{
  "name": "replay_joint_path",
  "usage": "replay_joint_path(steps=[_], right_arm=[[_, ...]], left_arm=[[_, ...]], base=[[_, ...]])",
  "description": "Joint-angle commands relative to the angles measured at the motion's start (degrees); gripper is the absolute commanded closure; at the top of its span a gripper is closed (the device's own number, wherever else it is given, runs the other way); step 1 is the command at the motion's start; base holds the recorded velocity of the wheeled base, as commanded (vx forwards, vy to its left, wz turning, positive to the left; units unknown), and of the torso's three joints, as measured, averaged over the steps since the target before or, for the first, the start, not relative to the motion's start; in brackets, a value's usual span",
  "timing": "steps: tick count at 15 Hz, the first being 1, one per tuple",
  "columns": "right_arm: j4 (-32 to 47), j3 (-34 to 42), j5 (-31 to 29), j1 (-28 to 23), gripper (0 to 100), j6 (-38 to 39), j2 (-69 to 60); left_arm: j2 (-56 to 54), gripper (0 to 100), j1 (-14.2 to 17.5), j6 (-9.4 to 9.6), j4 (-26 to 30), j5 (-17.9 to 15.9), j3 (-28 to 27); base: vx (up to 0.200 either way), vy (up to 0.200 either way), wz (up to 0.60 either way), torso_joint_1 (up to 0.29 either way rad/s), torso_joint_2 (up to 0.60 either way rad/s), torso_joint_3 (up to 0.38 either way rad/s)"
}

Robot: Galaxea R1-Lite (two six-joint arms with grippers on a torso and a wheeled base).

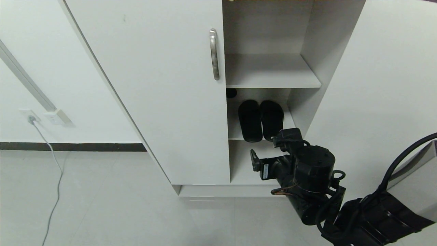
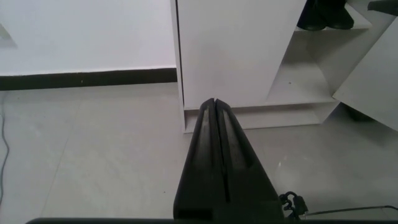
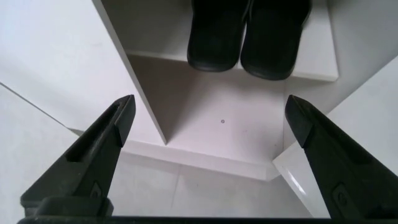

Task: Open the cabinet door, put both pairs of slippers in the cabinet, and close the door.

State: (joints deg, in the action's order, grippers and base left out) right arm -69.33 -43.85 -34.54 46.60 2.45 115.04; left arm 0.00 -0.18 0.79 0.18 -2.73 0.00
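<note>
The cabinet (image 1: 307, 37) is standing in the centre of the head view with its right door (image 1: 375, 85) swung wide open along the right side of the frame, so the opening step is looking finished. The left door (image 1: 153, 85) is staying shut. One pair of black slippers (image 1: 261, 119) is lying side by side on the middle shelf, just right of centre. A small dark shape (image 1: 231, 93) is peeking out behind that door's edge, too hidden to identify. The right gripper (image 1: 269, 148) is hanging in the lower right, just below the slippers, with its jaws spread wide and grasping nothing. The left gripper (image 2: 214, 106) is pointing forward toward the cabinet with its jaws pressed together and empty. By my reading, the second pair and the door closing are remaining.
</note>
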Motion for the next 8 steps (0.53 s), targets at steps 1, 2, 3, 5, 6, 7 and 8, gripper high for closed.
replay_joint_path(steps=[1,2,3,5,6,7,8], right_arm=[[-0.02,0.34,-0.01,-0.02,0,-0.08,-0.35],[-0.02,0.34,-0.01,-0.02,0,-0.08,-0.35],[-0.02,0.43,-0.01,0.07,0,-0.08,-0.35],[-0.02,1.49,-0.01,-0.02,0,-0.25,-0.35],[-0.02,1.57,-0.01,-0.02,0,-0.34,-0.35],[-0.28,1.84,-0.01,-0.02,0,-0.34,-0.43],[-0.28,2.01,0.08,-0.02,0,-0.34,-0.78]], left_arm=[[0.09,100,0.01,0.00,-0.01,0.01,0.00],[0.09,100,0.01,0.09,-0.01,0.01,0.00],[0.09,100,0.01,0.00,-0.01,0.01,0.00],[0.09,100,0.01,0.00,-0.01,0.01,0.00],[0.09,100,0.01,0.00,-0.01,0.01,0.00],[0.09,100,0.01,0.00,-0.01,0.01,0.00],[0.09,100,0.01,0.00,-0.01,0.09,0.00]], base=[[0.000,0.000,0.00,0.002,0.00,0.159],[0.000,0.000,0.00,0.002,0.01,0.168],[0.000,0.000,0.00,-0.002,0.00,0.198],[0.000,0.000,0.00,0.002,0.00,0.195],[0.000,0.000,0.00,-0.007,0.00,0.198],[0.000,0.000,0.00,0.002,0.01,0.203],[0.000,0.000,0.00,0.007,0.00,0.203]])
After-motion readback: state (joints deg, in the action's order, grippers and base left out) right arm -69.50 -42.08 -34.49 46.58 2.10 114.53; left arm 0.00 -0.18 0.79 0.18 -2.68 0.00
